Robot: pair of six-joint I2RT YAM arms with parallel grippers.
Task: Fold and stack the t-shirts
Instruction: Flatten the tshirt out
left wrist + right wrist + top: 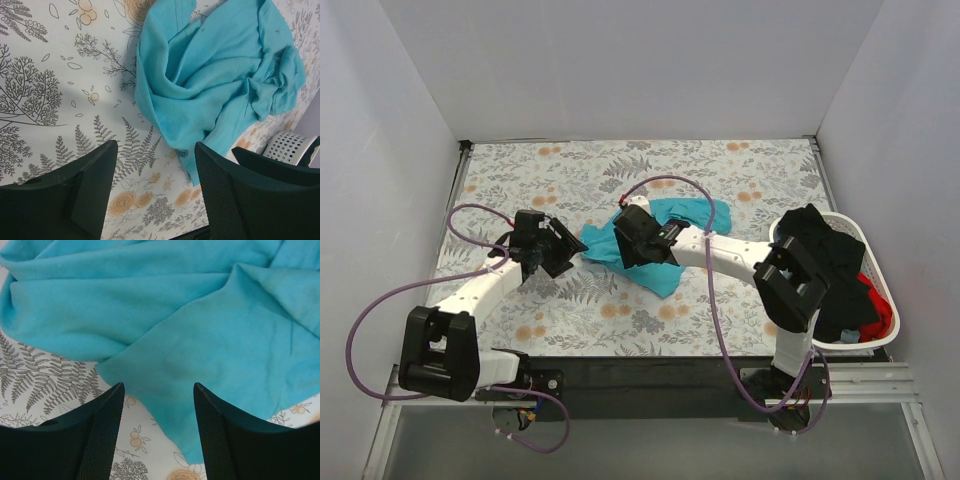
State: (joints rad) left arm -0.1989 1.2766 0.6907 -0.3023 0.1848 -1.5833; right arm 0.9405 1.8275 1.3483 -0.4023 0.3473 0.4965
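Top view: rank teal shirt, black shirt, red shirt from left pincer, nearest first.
1. Crumpled teal cotton t-shirt, mid-table, just right of left pincer.
2. Black cotton t-shirt, atop white plastic basket, right.
3. Red cotton t-shirt, basket's near-right corner.

Both arms are reaching inward from their bases, elbows bent, wrists nearing each other. The left gripper (563,255) is pointing to the right, its fingers (85,190) standing apart. The right gripper (632,243) (angled down and leftward) is likewise keeping its fingers (95,435) spread, neither pair clamping anything.
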